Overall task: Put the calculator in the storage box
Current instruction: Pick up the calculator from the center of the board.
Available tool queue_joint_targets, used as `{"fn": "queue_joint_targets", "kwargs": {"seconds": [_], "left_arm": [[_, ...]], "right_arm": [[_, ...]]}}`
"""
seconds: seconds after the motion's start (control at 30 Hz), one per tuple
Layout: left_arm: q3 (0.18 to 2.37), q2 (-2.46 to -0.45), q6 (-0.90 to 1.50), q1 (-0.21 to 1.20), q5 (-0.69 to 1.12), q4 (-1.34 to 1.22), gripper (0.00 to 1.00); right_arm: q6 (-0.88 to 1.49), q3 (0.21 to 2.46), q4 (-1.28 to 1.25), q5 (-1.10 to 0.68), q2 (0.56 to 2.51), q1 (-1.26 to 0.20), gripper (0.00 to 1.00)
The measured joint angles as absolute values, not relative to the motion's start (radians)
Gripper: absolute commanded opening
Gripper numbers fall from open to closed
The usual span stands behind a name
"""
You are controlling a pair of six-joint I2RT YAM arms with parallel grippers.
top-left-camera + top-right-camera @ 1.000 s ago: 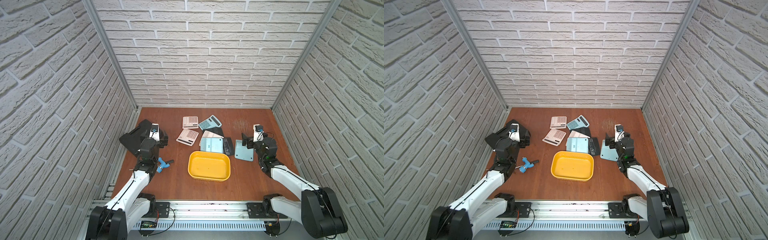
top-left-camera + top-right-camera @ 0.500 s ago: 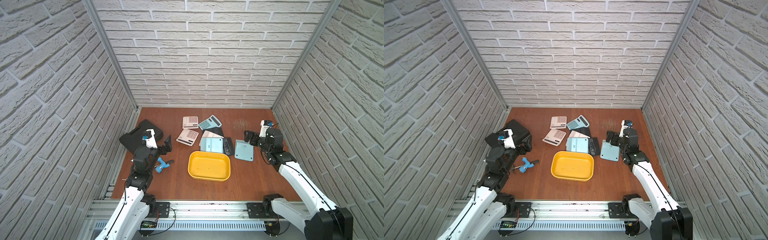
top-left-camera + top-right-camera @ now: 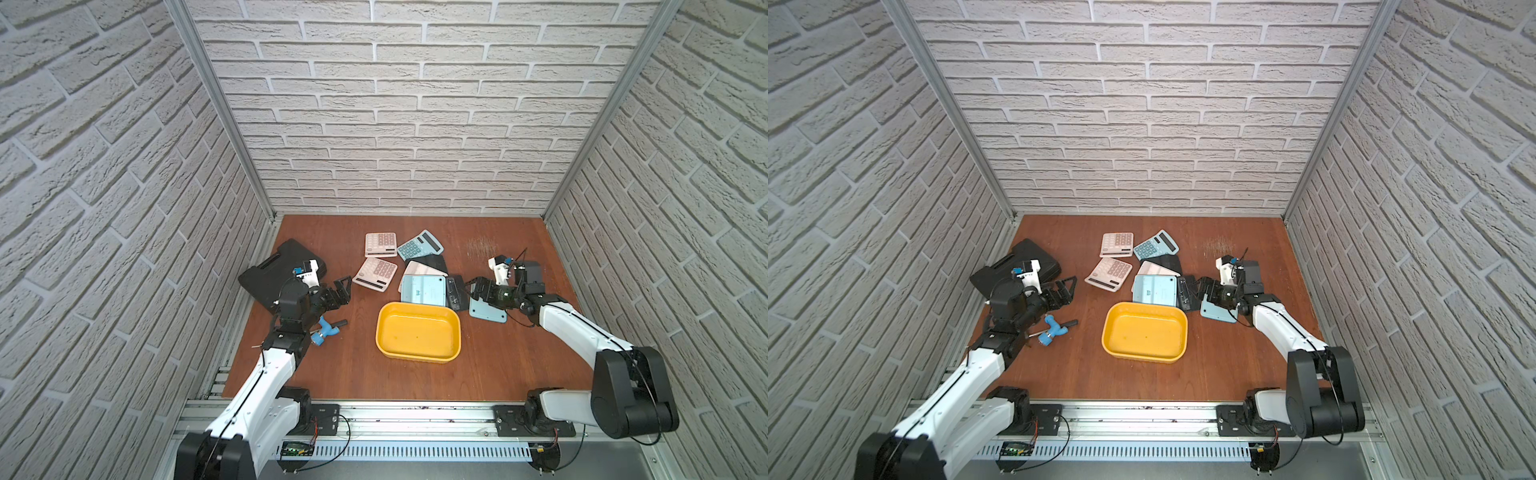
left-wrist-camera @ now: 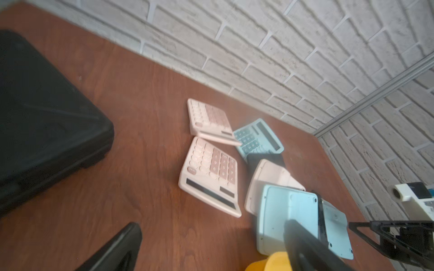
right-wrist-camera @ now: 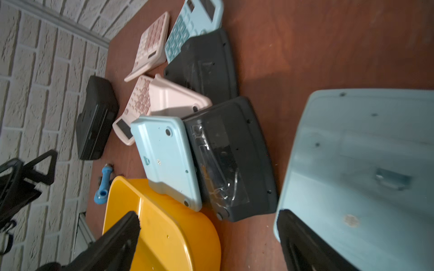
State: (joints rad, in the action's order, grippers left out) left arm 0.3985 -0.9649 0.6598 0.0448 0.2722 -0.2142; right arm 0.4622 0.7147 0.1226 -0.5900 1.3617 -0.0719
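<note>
Brick-walled bay, brown table (image 3: 519,365): the right gripper (image 3: 478,290) is held wide open and empty over a face-down pale blue calculator (image 3: 489,316), with the empty yellow storage box (image 3: 415,356) just beside it. The flat body could be pinched poorly and dropped, or the black calculator (image 3: 455,293) alongside dragged. The left gripper (image 3: 340,291), likewise open and empty, is flanked by a black case (image 3: 270,274).

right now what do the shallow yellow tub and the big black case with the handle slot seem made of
Shallow yellow rectangular tub: likely moulded plastic, smooth semi-gloss; soft highlights, rounded corners.
Black case with handle slot: probably moulded plastic, matte; dull sheen, moulded ridges.
</note>
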Motion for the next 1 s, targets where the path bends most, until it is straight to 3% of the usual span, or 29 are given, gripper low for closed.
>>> {"fn": "queue_joint_targets", "kwargs": {"seconds": [0.27, 0.4, 0.67, 1.0], "left_arm": [[0.444, -1.115, 0.786, 0.061, 0.324, -0.213, 0.98], [0.474, -1.136, 0.875, 0.125, 0.287, -0.211, 0.98], [0.505, -1.318, 1.076, 0.208, 0.199, -0.247, 0.98], [0.648, -1.605, 1.266, 0.276, 0.157, -0.365, 0.59]], "right_arm": [[0.429, 0.783, 0.124, -0.593, 1.384, -0.141, 0.95], [0.413, 0.768, 0.135, -0.525, 1.333, -0.14, 1.0], [0.385, 0.712, 0.173, -0.384, 1.166, -0.14, 0.99], [0.384, 0.699, 0.201, -0.301, 1.118, -0.14, 0.99]]}}
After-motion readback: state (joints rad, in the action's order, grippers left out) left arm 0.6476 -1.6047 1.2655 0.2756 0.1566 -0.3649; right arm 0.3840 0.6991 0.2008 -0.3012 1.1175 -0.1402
